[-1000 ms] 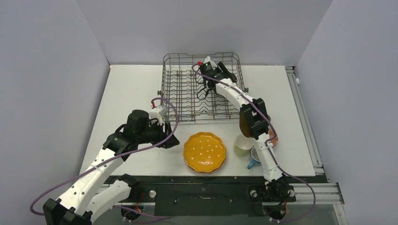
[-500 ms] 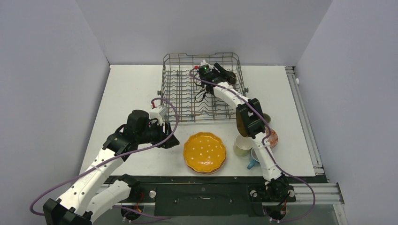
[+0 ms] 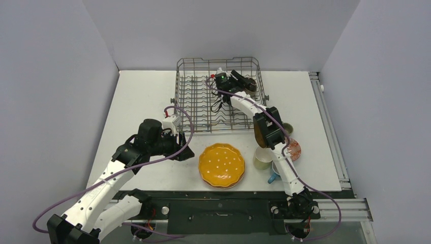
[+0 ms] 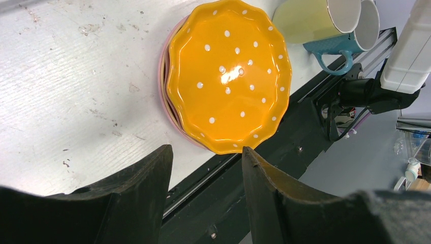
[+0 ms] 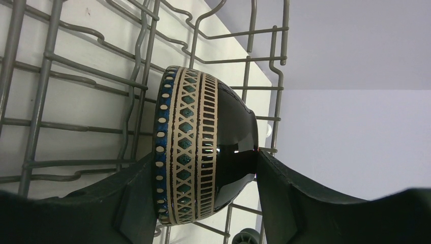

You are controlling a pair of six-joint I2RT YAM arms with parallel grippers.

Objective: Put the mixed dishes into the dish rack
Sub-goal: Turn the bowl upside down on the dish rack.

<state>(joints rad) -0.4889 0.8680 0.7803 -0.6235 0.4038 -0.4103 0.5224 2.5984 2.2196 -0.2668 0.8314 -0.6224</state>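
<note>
Top external high over table's (image 3: 142,101) near edge, looking down, left wrist close above orange plate (image 4: 228,76), right wrist tight on patterned bowl (image 5: 203,147) in dish rack (image 3: 195,101), both shared with the top view.

The dish rack (image 3: 203,63), a square grey wire basket with rows of upright tines, sits at the middle of the table's far edge. In its far right corner the dark brown bowl (image 5: 203,147), glossy with a blue-and-cream patterned band at the rim, is tipped on its side, pinched between the fingers of the right gripper (image 5: 203,161). The orange plate (image 4: 228,76), scalloped and white-dotted, lies face up on a pink-rimmed plate (image 4: 161,71) by the near edge. Just right of them, a pale-yellow mug (image 4: 310,18) and a blue mug (image 4: 338,44) stand side by side.
</note>
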